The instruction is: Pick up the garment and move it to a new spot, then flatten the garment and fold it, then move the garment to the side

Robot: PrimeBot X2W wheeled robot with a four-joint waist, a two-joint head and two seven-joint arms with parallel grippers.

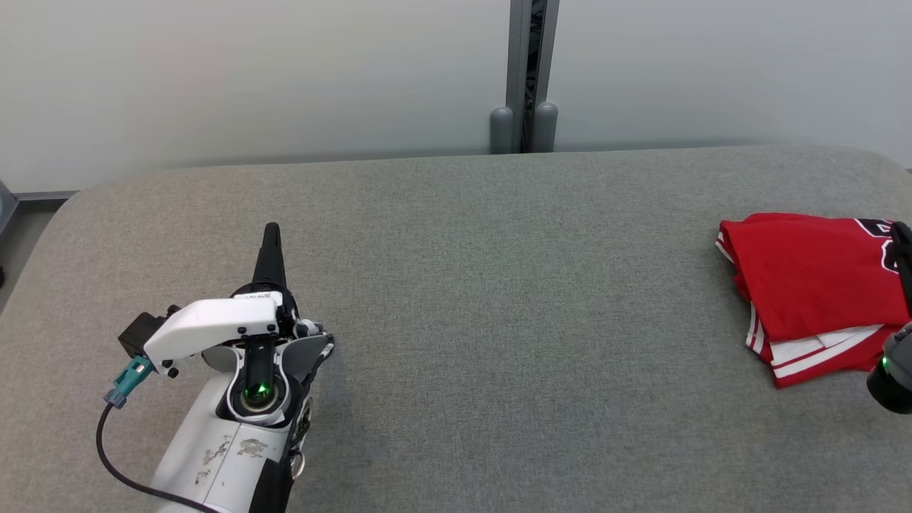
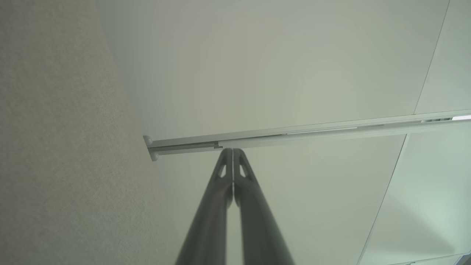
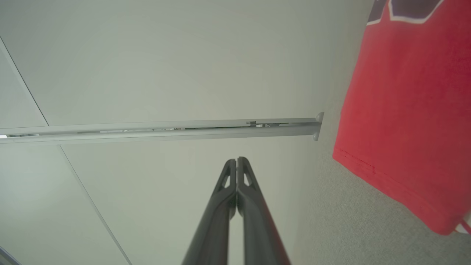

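Note:
The garment (image 1: 812, 285) is a red jersey with white stripes and a dark print, lying folded at the right end of the grey padded table (image 1: 499, 285); it also shows as a red sheet, the garment (image 3: 404, 110), at the right of the right wrist view. My left gripper (image 1: 271, 231) hovers over the table's left part, far from the garment, shut and empty, its fingers (image 2: 224, 173) pressed together. My right gripper (image 3: 236, 160) is shut and empty too, just beside the garment; its dark fingers (image 1: 903, 249) show at the head view's right edge, over the garment.
A pale wall runs behind the table with a grey vertical post (image 1: 531, 71) at the middle back. The table's rounded left corner (image 1: 64, 206) meets the floor side. A cable (image 1: 114, 456) loops off my left forearm.

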